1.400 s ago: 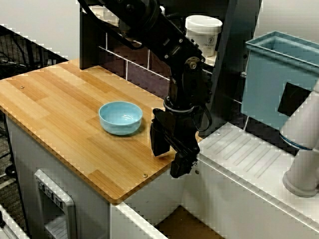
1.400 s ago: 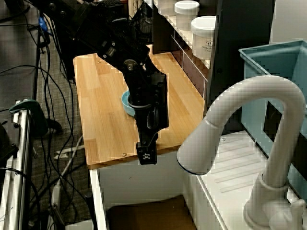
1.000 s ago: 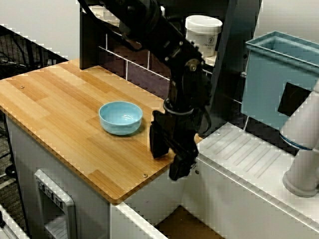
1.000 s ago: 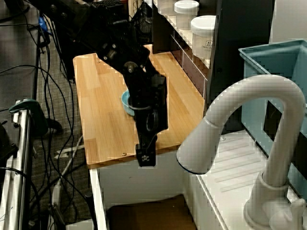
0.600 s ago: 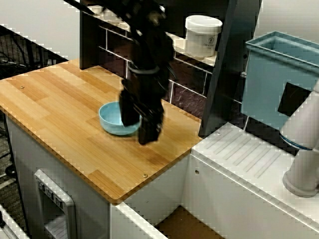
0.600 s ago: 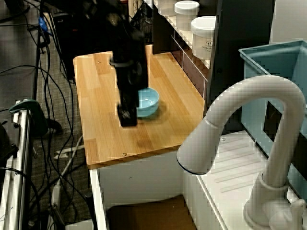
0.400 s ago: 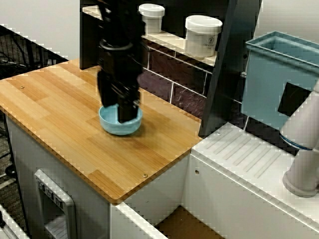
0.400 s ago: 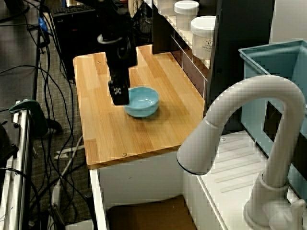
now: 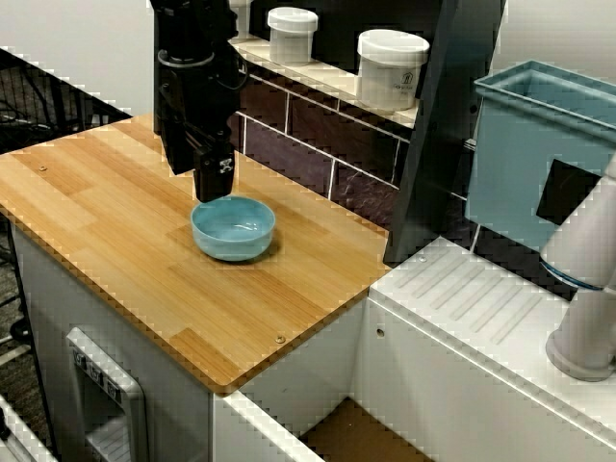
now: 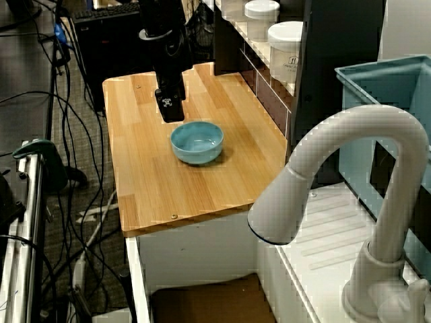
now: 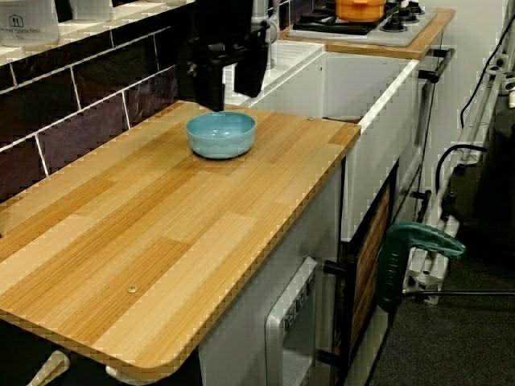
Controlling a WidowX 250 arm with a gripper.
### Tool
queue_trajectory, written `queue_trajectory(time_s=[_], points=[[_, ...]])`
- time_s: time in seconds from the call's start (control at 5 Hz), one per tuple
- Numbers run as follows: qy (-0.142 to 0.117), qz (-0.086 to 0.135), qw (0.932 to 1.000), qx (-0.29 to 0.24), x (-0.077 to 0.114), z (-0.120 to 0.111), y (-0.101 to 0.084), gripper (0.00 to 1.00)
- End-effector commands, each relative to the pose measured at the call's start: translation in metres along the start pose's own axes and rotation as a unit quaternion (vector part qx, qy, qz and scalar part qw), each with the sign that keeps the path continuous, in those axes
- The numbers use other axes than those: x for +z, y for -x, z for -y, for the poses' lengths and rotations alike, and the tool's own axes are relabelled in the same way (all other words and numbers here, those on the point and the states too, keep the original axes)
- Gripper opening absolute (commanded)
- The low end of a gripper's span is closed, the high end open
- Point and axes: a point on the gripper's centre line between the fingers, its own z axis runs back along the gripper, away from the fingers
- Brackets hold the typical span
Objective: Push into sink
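Item: blue bowl (image 9: 232,228), upright mid-way along the wooden counter (image 9: 115,221); I hold the gripper (image 9: 214,180) just behind its far rim, jaw state indiscernible, placed to shove it toward the sink (image 9: 337,435) past the counter's end.

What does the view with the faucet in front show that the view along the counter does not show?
Only the faucet view shows the white faucet, the teal bin and the sink's brown floor. Only the counter view shows a stove with an orange pot. Both show the blue bowl on the wooden counter, with the gripper beside it.
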Motion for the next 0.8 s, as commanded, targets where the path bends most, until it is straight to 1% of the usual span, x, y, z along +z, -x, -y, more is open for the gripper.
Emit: queue_trajectory(time_s=[0.0, 0.2, 0.4, 0.6], points=[[-0.037, 0.039, 0.9984, -0.016, 0.004, -0.066, -0.013, 1.0], [-0.045, 0.038, 0.9982, -0.011, -0.008, -0.079, -0.015, 1.0], [-0.06, 0.032, 0.9977, -0.001, -0.027, -0.071, -0.02, 1.0], [-0.063, 0.015, 0.9976, -0.023, -0.044, -0.045, -0.023, 1.0]])
